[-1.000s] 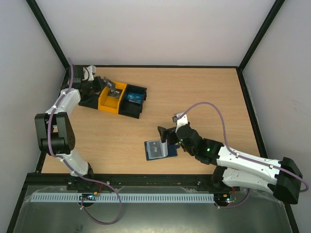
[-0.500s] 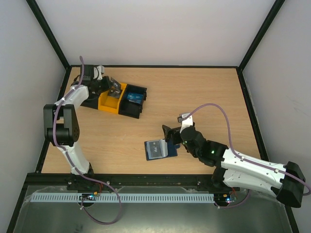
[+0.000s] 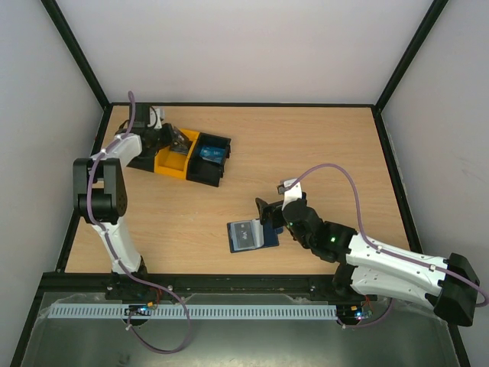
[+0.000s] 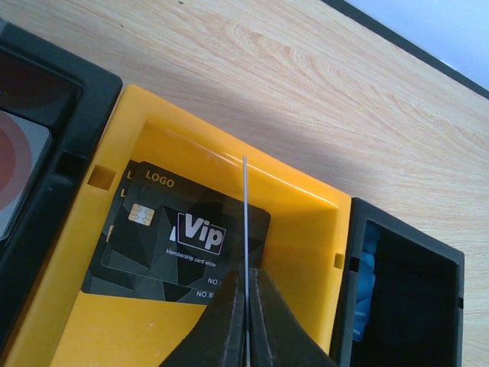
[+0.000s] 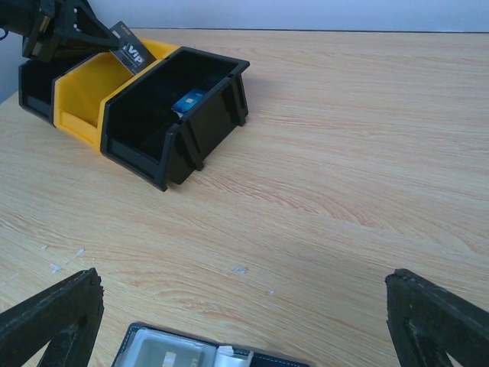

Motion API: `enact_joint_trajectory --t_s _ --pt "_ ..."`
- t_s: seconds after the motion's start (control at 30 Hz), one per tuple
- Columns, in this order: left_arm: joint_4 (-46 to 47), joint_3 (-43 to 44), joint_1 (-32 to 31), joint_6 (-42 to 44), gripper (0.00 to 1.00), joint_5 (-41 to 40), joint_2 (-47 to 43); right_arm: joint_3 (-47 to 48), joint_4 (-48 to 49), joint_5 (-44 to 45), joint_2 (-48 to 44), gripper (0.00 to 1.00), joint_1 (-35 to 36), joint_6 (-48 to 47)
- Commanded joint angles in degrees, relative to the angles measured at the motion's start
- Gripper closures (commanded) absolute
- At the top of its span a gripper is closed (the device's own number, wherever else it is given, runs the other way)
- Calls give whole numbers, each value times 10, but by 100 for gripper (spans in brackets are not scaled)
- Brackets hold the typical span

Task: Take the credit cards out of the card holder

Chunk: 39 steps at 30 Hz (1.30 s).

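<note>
The left gripper (image 4: 246,281) hangs directly above the yellow bin (image 4: 302,229), its jaws pinched tight on a black card (image 5: 130,52) that stands on edge over the bin's middle. From the left wrist the card shows only as a thin pale line. The right wrist view shows its printed face, tilted. Flat on the floor of the yellow bin, under the held one, lie two more black cards, overlapping, the top one with a chip and a white label. The right black bin (image 3: 210,170) touches the yellow bin's right side and holds a blue card (image 5: 189,101). The left black bin (image 4: 92,99) touches the yellow bin's left side. In it lies a red-and-white item (image 4: 17,164), partly cut off by the picture edge.

The card holder (image 3: 248,235) lies open and flat on the table (image 3: 321,145), well apart from the yellow bin, to its right and nearer the arm bases. Its grey-blue pockets face up; a card sits in one of them. The right gripper (image 3: 266,215) is likewise well to the right of the yellow bin, at the card holder's edge farthest from that bin. Its fingers (image 5: 53,321) are spread wide with nothing between them.
</note>
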Motion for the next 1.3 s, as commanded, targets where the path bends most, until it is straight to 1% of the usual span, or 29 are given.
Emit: enact_joint_trajectory --t_s 0.0,0.47,0.73,1.27 --pt "5 20 -4 1 96 2 14 -2 9 21 4 2 2 -14" --pt "-4 44 -4 4 93 15 43 -1 18 19 8 2 2 -8" --pt "-8 48 -5 6 93 4 46 7 17 18 17 2 2 -9" --pt "-11 52 -10 1 93 -11 55 13 13 22 4 2 2 -5"
